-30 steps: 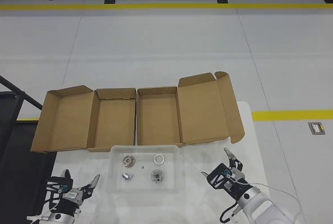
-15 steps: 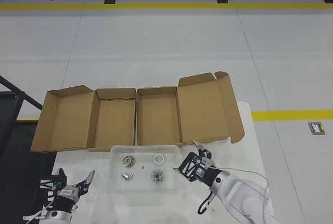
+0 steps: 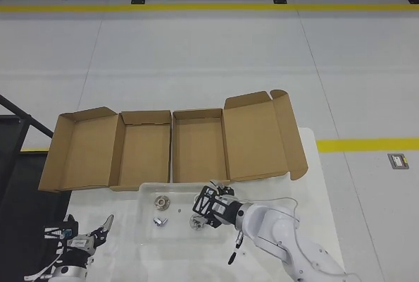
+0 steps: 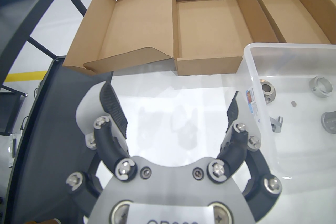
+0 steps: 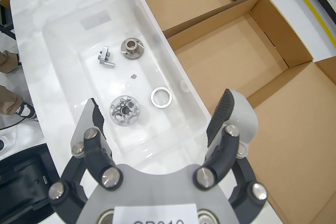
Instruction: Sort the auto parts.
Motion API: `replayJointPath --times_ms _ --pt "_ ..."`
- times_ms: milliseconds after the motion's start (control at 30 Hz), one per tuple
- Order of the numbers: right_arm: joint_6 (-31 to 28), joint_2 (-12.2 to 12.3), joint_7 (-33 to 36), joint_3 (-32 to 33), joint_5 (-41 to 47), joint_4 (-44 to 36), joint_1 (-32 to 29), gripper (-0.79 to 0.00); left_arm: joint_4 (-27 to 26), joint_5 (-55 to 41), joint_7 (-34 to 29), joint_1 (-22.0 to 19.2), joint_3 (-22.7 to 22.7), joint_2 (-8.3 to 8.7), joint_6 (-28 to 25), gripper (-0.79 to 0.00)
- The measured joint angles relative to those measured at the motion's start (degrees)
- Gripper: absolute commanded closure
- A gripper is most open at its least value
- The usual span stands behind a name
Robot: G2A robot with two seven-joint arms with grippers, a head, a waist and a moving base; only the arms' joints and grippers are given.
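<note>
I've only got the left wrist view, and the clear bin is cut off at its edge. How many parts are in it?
Observer: Four: a flanged hub, a small bracket, a metal ring and a toothed disc.
Operator: Where is the right gripper?
Observer: The right gripper hangs over the clear bin, above the end with the ring and disc.
Operator: Holding anything?
Observer: No, it is open, with nothing between its fingers.

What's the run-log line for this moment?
right end effector: open, above clear bin | left end effector: open, above table beside bin | bin holds: hub, bracket, ring, toothed disc | sorted: none yet
</note>
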Motion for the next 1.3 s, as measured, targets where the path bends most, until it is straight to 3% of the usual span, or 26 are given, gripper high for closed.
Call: replayJointPath --times_ms 200,367,533,867,933,1200,1233,1267,1300 --pt "-2.3 -0.3 -1.1 -1.7 -0.6 1.6 0.6 -0.785 0.0 0.0 0.0 0.0 0.0 0.0 0.0 -0.785" --pt "-4.9 -2.7 5.0 -7.5 4.5 8.5 6.6 -0.785 0.0 0.0 0.0 0.0 0.0 0.0 0.0 -0.785" --pt "0.6 -6.0 12.6 -13.4 7.5 15.3 12.8 -0.785 0.0 0.0 0.0 0.0 0.0 0.0 0.0 -0.785" --pt "2.1 -10.0 19.4 -18.6 11.6 23.5 18.0 -0.785 0.0 0.0 0.0 0.0 0.0 0.0 0.0 -0.785" --pt "2.1 -10.5 19.3 -19.0 11.9 24.6 18.4 -0.717 0.0 0.0 0.0 0.0 0.0 0.0 0.0 -0.785" --pt "1.7 -11.9 20.2 -19.6 13.1 28.5 19.3 -0.65 0.0 0.0 0.0 0.0 0.0 0.0 0.0 -0.785" --pt "1.6 -12.1 20.0 -19.6 13.3 29.1 19.4 -0.545 0.0 0.0 0.0 0.0 0.0 0.0 0.0 -0.785" --pt "1.5 -12.2 19.9 -19.6 13.4 29.6 19.5 -0.499 0.0 0.0 0.0 0.0 0.0 0.0 0.0 -0.785" --pt "1.5 -12.4 19.8 -19.6 13.6 30.3 19.6 -0.382 0.0 0.0 0.0 0.0 0.0 0.0 0.0 -0.785"
